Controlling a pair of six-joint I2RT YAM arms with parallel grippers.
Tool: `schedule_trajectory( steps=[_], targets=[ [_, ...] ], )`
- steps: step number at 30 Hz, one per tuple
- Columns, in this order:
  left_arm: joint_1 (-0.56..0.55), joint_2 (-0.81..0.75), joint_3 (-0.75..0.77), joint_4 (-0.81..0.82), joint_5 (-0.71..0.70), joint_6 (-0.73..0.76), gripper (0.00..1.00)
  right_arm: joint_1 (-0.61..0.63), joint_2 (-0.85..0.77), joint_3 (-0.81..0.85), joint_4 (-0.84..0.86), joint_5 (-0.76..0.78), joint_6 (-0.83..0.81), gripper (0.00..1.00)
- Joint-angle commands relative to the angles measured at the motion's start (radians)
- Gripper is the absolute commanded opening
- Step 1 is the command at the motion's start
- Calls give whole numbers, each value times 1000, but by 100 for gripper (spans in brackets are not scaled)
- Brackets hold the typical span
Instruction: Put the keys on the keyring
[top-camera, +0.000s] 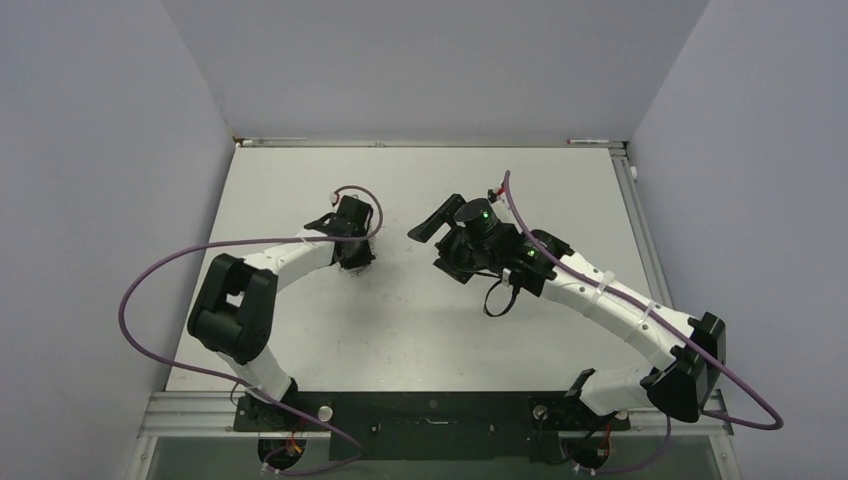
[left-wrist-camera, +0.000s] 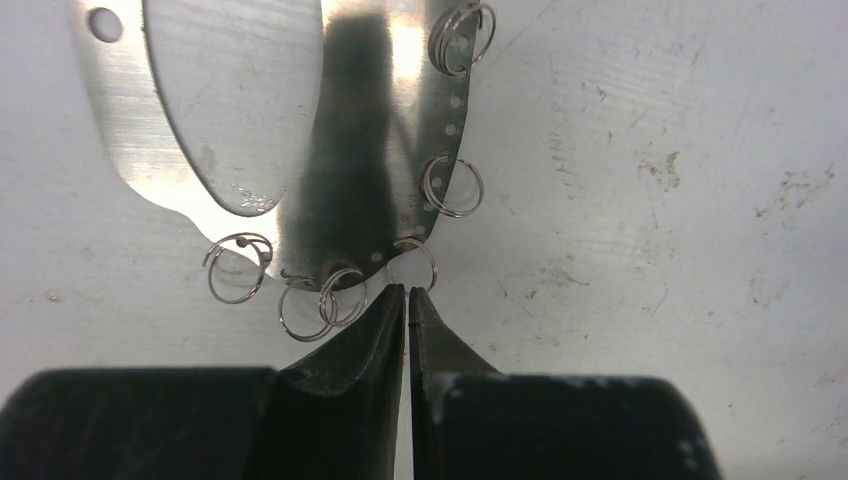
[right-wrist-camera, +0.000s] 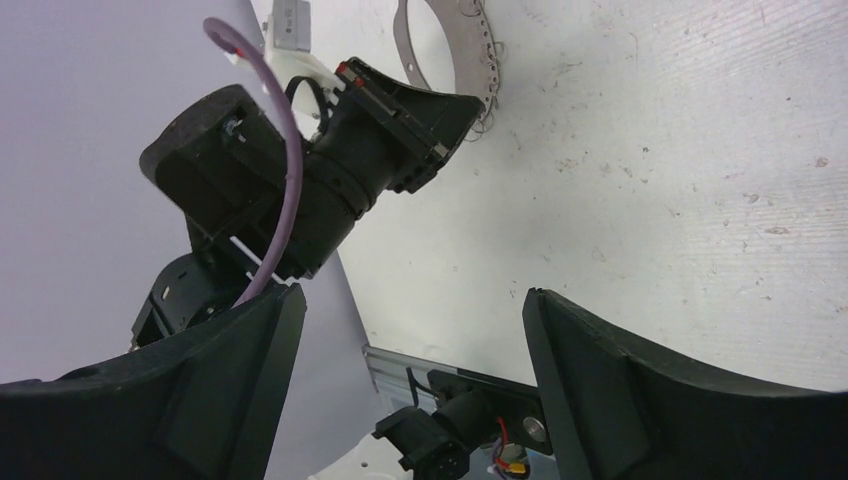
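Where the top camera looks down, the left gripper (top-camera: 352, 252) points at mid-table. Left wrist: its tips nearly meet at the flat-lying keyring's (left-wrist-camera: 130, 140) near rim; whether they pinch anything is unclear. Right wrist: the right gripper (right-wrist-camera: 410, 380) gapes wide, empty.

The keyring (left-wrist-camera: 130, 140) is brushed, shiny metal — the table (left-wrist-camera: 650, 250) matt white (scuffed, stained).

Flat grey keyring (left-wrist-camera: 360, 150) lies on the scuffed white table (left-wrist-camera: 650, 200), with a dark shadow across its band. Small wire loops (left-wrist-camera: 452, 186) hang along its rim. The left gripper (left-wrist-camera: 408, 296) has its fingers nearly together, thin slit only, tips just below one loop at the ring's lower edge. Can't tell if anything is pinched.
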Motion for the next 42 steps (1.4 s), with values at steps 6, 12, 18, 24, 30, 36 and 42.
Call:
schedule_trajectory(
  steps=[6,12,18,24,30,36,42],
  targets=[
    [15,-137,27,-76,-248,1,58,-8,-14,93,-83,35,-22,83],
    [73,-87,7,-64,-231,59,64,-12,-64,17,5,0,9,83],
    [85,-8,27,-48,-229,112,61,-28,-88,-60,76,-20,32,83],
    [83,18,33,-50,-222,121,52,-83,-33,-9,-18,61,-48,82],
    [79,33,43,-51,-217,126,42,-197,-19,-84,-13,35,-115,81],
    [63,60,47,-62,-218,126,35,-235,-81,-154,27,68,-125,81],
    [31,47,49,-91,-248,124,38,-237,-99,-169,39,87,-131,81]
  ],
)
